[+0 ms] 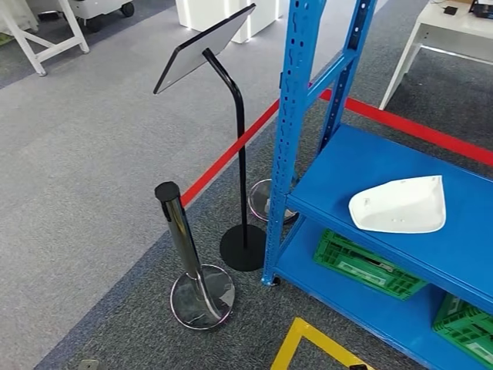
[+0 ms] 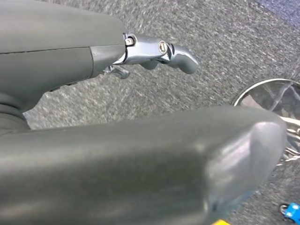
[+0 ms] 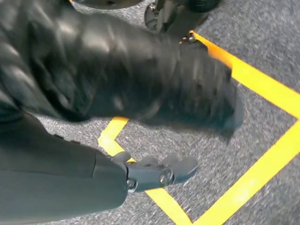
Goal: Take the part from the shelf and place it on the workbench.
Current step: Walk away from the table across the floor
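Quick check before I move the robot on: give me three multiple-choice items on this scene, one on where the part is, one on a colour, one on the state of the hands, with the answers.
1. Where does the white part lie?
A. on the blue shelf's upper board
B. on the carpet
C. inside a green crate

2. What colour is the barrier belt?
A. yellow
B. red
C. green

3. What do the left hand and right hand hold?
A. each holds a crate
B. the left holds the part
C. nothing

Answers: 1 A, the part rests on the blue shelf board above the green crates. 2 B, the belt is red. 3 C, both hang over carpet with nothing in them.
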Robot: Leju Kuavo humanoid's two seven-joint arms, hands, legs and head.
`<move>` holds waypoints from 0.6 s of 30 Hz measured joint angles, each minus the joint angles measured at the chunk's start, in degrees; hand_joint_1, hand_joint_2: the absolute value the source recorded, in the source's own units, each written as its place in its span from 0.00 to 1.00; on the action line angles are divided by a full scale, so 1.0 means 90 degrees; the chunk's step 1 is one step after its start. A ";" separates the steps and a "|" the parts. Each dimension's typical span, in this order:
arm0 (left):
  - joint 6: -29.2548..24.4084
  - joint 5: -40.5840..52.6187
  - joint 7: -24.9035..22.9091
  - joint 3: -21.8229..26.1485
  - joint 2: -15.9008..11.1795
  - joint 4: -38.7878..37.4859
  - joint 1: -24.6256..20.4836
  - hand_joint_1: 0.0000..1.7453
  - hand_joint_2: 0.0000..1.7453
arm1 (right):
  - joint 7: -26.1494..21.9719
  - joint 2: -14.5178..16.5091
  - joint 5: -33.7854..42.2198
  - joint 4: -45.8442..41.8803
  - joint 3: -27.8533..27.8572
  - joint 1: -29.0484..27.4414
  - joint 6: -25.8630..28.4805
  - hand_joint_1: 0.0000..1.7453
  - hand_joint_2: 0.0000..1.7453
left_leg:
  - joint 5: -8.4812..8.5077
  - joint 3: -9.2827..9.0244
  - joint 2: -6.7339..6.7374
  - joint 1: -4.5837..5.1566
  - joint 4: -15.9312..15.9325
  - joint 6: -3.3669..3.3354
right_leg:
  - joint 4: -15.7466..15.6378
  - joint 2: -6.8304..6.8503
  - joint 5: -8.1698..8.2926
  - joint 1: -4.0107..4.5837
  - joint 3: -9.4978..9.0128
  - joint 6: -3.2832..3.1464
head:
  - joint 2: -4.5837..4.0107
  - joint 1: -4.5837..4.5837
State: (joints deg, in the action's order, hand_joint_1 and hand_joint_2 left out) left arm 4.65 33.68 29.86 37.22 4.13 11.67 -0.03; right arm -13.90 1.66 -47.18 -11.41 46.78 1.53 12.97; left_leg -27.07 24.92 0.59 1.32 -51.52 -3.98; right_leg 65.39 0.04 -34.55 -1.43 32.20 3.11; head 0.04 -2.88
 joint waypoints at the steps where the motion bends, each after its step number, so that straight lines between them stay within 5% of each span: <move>1: 0.0001 0.0000 -0.0001 0.0009 0.0007 0.0000 0.0006 0.00 0.00 | 0.0001 -0.0001 0.0001 0.0000 0.0000 -0.0018 0.0000 0.00 0.00 | -0.0005 0.0011 0.0014 0.0007 -0.0010 -0.0009 | 0.0422 0.0000 -0.0164 0.0007 0.0212 0.0014 | 0.0000 0.0022; 3: 0.0001 0.0000 -0.0001 0.0021 0.0019 -0.0001 0.0015 0.00 0.00 | 0.0002 -0.0008 0.0004 0.0000 0.0003 -0.0069 0.0003 0.00 0.00 | -0.0024 0.0025 0.0029 0.0015 -0.0037 -0.0007 | 0.0648 0.0003 -0.0108 0.0013 0.0353 0.0039 | 0.0000 0.0043; 7: 0.0003 0.0002 -0.0003 0.0030 0.0037 -0.0002 0.0011 0.00 0.00 | 0.0002 -0.0025 -0.0002 0.0001 0.0032 -0.0082 0.0007 0.00 0.00 | -0.0167 0.0009 0.0069 0.0023 -0.0180 0.0105 | -0.0909 0.0104 0.0672 0.0007 -0.0375 0.0033 | 0.0000 0.0089; 12: 0.0007 0.0016 -0.0012 0.0040 0.0041 -0.0002 0.0001 0.00 0.00 | 0.0001 -0.0019 -0.0030 0.0001 0.0042 -0.0086 0.0006 0.00 0.00 | -0.0406 0.0027 0.0065 0.0023 -0.0339 0.0240 | -0.1124 0.0058 0.0706 0.0013 -0.0456 -0.0140 | 0.0000 0.0089; 14: 0.0010 0.0019 -0.0018 0.0047 0.0043 -0.0002 -0.0003 0.00 0.00 | -0.0002 -0.0017 -0.0033 0.0001 0.0049 -0.0079 0.0007 0.00 0.00 | -0.0733 0.0240 0.0023 -0.0026 -0.0834 0.0334 | -0.1131 0.0036 0.0735 -0.0004 -0.0451 -0.0186 | 0.0000 0.0071; 16: 0.0010 0.0019 -0.0019 0.0058 0.0039 -0.0002 -0.0001 0.00 0.00 | -0.0006 -0.0017 -0.0039 0.0000 0.0061 -0.0079 0.0008 0.00 0.00 | -0.1167 0.0678 0.0003 -0.0080 -0.1735 0.0410 | -0.1124 0.0005 0.0746 0.0013 -0.0438 -0.0198 | 0.0000 0.0043; 18: 0.0015 0.0022 -0.0021 0.0063 0.0048 -0.0003 0.0020 0.00 0.00 | -0.0009 -0.0017 -0.0043 0.0000 0.0078 -0.0091 0.0008 0.00 0.00 | -0.1219 0.0983 0.0001 -0.0103 -0.2246 0.0407 | -0.1115 -0.0044 0.0751 0.0030 -0.0435 -0.0198 | 0.0000 0.0042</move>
State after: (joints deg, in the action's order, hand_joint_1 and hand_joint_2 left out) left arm 4.78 33.88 29.67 37.79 4.56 11.64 0.15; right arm -13.98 1.51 -47.57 -11.41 47.48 0.72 13.04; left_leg -38.04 33.76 0.60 0.39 -71.74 -0.32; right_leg 55.35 -0.36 -27.79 -1.15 28.28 1.32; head 0.04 -2.50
